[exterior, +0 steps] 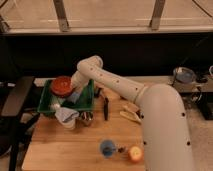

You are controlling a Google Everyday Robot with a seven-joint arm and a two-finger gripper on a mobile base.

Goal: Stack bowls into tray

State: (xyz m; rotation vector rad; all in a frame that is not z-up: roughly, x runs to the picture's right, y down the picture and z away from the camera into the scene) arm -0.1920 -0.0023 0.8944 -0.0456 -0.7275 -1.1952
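The green tray (88, 104) sits at the table's back left. An orange-red bowl (62, 85) hangs tilted over the tray's back left part, raised above its rim. My gripper (74, 93) is at the bowl's right edge, above the tray's inside, and looks shut on the bowl's rim. The arm comes in from the right and covers part of the tray's back wall.
A white jug-like cup (66, 118) and a small metal cup (86, 119) stand just in front of the tray. A black utensil (105, 108), a banana (131, 115), a blue cup (107, 148) and an orange fruit (135, 154) lie on the table. A black chair (14, 100) stands at the left.
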